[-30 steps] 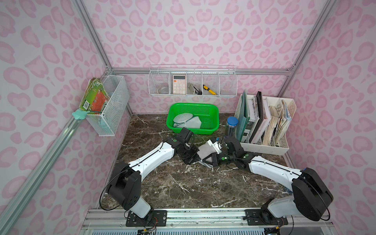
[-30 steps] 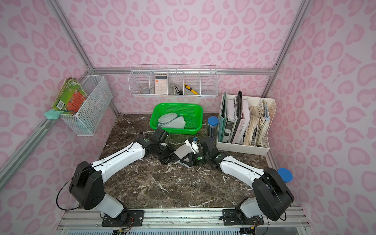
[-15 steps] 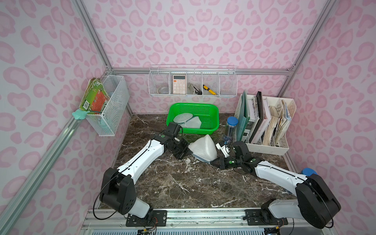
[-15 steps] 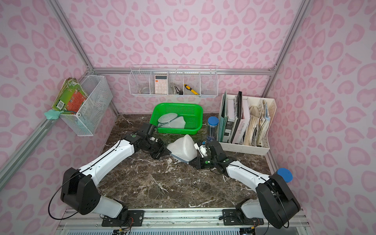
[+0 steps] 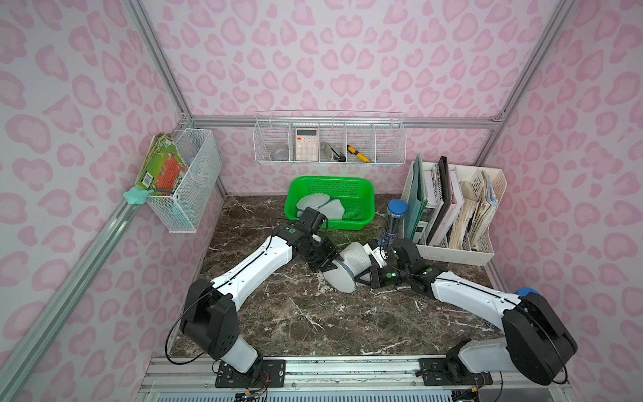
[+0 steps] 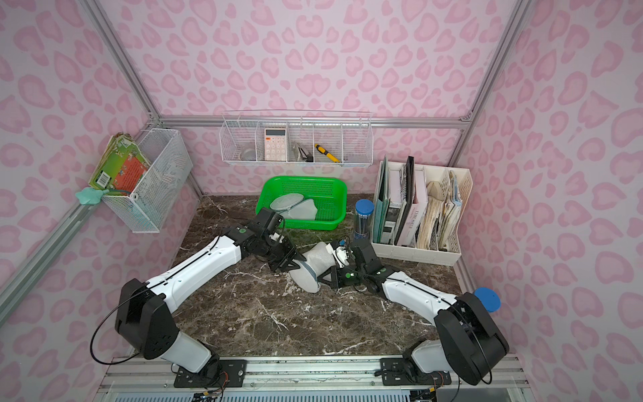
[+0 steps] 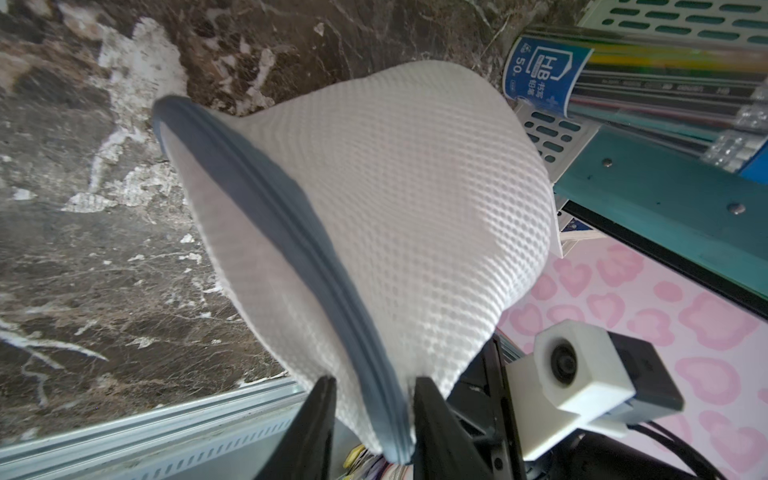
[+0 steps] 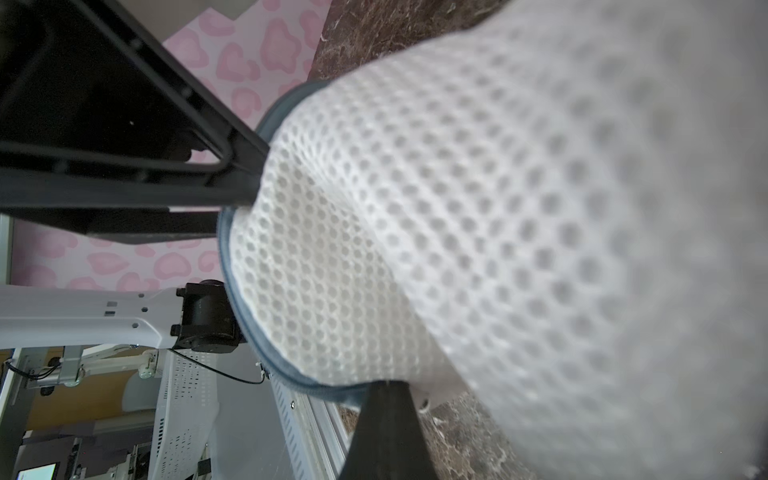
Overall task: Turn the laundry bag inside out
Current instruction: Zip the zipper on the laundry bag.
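Note:
The laundry bag [image 5: 348, 268] [image 6: 313, 268] is white mesh with a grey-blue zipper rim. It is bunched into a rounded cone in the middle of the marble table, held between my two grippers. My left gripper [image 5: 328, 266] [image 7: 374, 380] stands open, its jaws apart on either side of the rim, with a slack fold of mesh [image 7: 395, 187] between them. My right gripper [image 5: 362, 276] [image 8: 386, 384] is shut on the rim at the bag's [image 8: 498, 208] other side. The bag's inside is hidden.
Behind the arms a green basket [image 5: 362, 184] holds other folded mesh pieces. A blue-capped pencil tube [image 5: 395, 219] and a white file organiser [image 5: 455, 250] stand close by on the right. Wire racks [image 5: 195, 181] hang on the left and back walls.
Half a second ago the bag was already bunched into a cone between both shut grippers. The left gripper has since risen a little and parted its jaws.

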Tool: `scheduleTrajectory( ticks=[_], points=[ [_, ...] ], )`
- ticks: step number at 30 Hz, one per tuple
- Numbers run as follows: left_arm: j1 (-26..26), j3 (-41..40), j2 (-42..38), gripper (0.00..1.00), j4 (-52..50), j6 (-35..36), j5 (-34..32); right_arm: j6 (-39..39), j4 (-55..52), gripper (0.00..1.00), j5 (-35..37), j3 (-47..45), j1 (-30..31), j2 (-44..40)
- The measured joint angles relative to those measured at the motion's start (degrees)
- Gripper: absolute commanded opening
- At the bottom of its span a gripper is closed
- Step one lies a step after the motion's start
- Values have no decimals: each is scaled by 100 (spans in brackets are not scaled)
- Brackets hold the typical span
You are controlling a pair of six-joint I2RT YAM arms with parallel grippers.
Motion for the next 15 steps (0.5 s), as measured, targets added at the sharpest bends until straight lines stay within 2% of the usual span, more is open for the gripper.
scheduleTrajectory(
  ticks=[6,8,13,15],
  points=[
    [-361,313,199,43,-310,175,-258,81,11,0,0,164,83,125],
    [-385,341,289,42,-389,221,-306,81,9,0,2,164,101,122],
    [-396,367,393,47,-597,354,-503,83,-7,0,4,162,116,46],
    [-398,385,385,41,-702,382,-595,83,-4,0,9,140,116,4]
  ],
)
